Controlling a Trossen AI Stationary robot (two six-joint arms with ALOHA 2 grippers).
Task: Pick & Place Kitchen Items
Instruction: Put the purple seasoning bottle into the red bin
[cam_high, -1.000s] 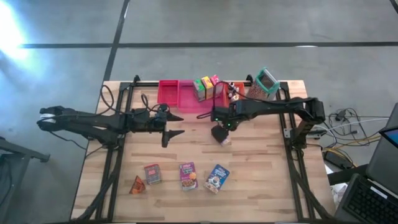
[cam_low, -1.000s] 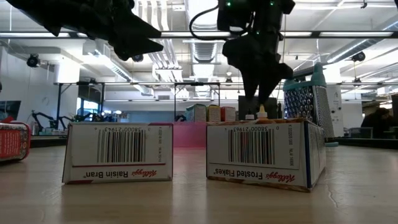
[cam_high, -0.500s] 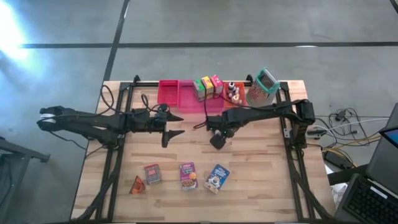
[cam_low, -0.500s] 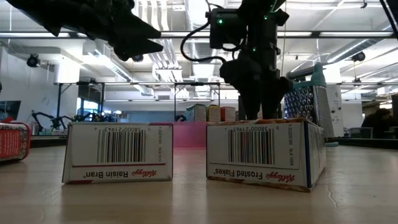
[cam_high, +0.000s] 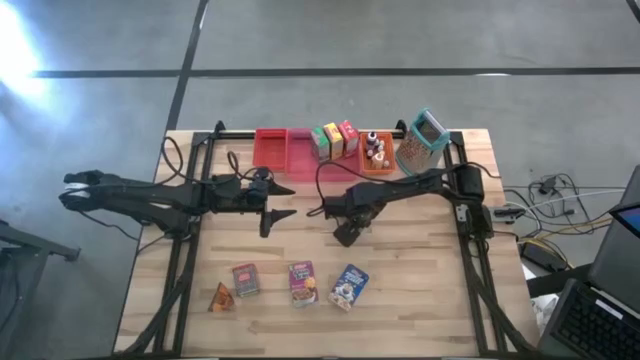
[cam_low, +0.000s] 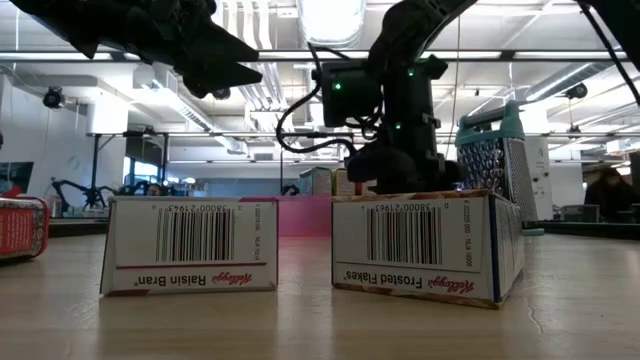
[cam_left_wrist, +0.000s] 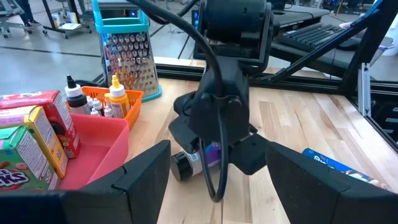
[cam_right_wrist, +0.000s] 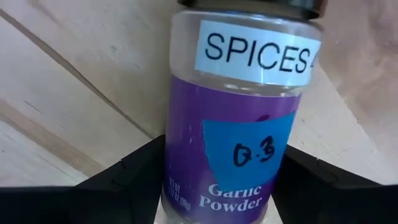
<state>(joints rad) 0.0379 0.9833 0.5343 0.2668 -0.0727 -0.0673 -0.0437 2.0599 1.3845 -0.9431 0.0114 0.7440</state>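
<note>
Right wrist view: spice jar (cam_right_wrist: 245, 118) lying on the counter (cam_right_wrist: 74, 93).
Right fingers (cam_right_wrist: 124, 180) sit apart either side of it; left fingers (cam_left_wrist: 146, 174) apart, just beside the pink bin (cam_left_wrist: 93, 146).

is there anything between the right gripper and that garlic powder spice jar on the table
Nothing visible. The right gripper is already down over the garlic powder jar, which lies on its side on the table with a finger on each side.

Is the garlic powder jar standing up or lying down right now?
Lying down: the garlic powder jar lies on its side on the table, between the right gripper fingers.
</note>
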